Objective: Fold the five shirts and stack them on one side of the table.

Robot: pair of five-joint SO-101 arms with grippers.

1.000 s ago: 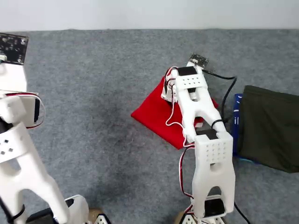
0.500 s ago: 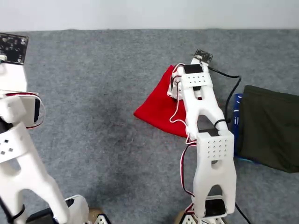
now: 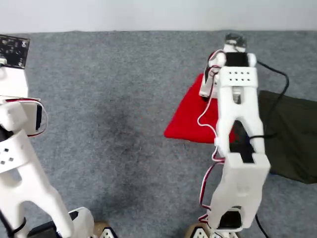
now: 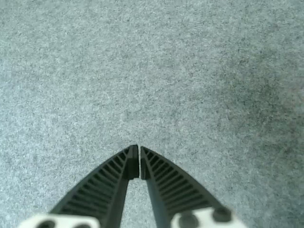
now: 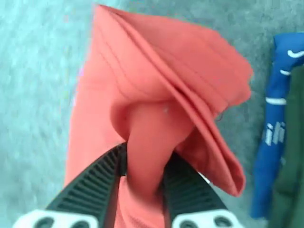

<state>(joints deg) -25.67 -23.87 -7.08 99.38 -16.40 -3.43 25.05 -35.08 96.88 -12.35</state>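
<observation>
A folded red shirt [image 3: 190, 115] hangs partly lifted at the right of the grey table, beside the stack. My right gripper [image 5: 145, 168] is shut on a bunched fold of the red shirt [image 5: 156, 90], and its arm [image 3: 237, 94] covers the cloth's far side from above. A dark green folded shirt [image 3: 292, 134] lies at the right edge on top of a blue shirt [image 5: 273, 137]. My left gripper [image 4: 139, 164] is shut with nothing in it, hovering over bare grey carpet. The left arm [image 3: 20, 153] stands at the left edge.
Grey carpet [image 3: 109, 99] covers the table, with open room across the middle and left. A pale wall strip [image 3: 148, 15] runs along the far edge. A black cable trails from the right arm over the stack.
My right gripper has carried the red shirt to the right and farther back, toward the dark green stack. The left arm has not moved.
</observation>
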